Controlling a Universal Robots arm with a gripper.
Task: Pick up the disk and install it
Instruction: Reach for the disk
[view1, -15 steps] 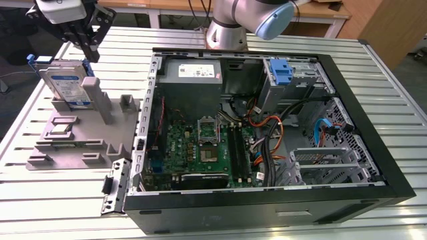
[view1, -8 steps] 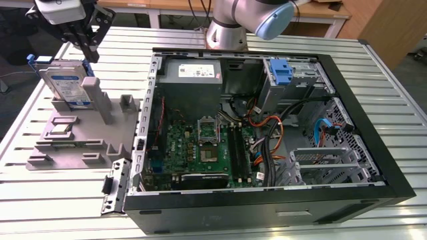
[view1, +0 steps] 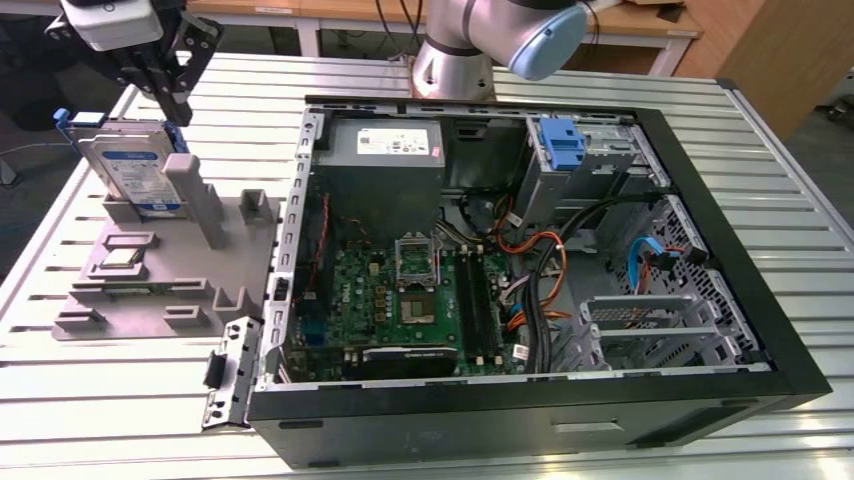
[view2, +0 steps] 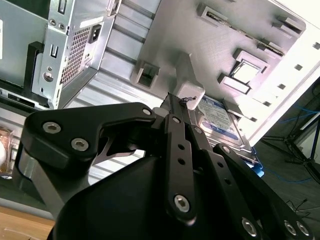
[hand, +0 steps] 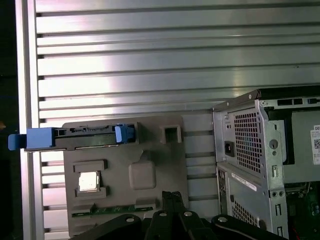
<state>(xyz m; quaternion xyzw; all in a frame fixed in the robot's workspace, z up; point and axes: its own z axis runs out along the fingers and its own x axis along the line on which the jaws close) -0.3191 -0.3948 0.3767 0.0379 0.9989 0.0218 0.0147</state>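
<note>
Silver-grey disk (view1: 134, 172) upright, near claw (view1: 171, 112)

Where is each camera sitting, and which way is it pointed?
Exterior view: off the arm, high up, looking down on the table, the open computer case and the disk standing in the grey fixture; the arm and gripper show.
First wrist view: on the arm, looking straight down at the fixture; the gripper shows.
Second wrist view: on the arm, looking obliquely past the gripper toward the disk.
Shared: all three show disk, fixture and case.
</note>
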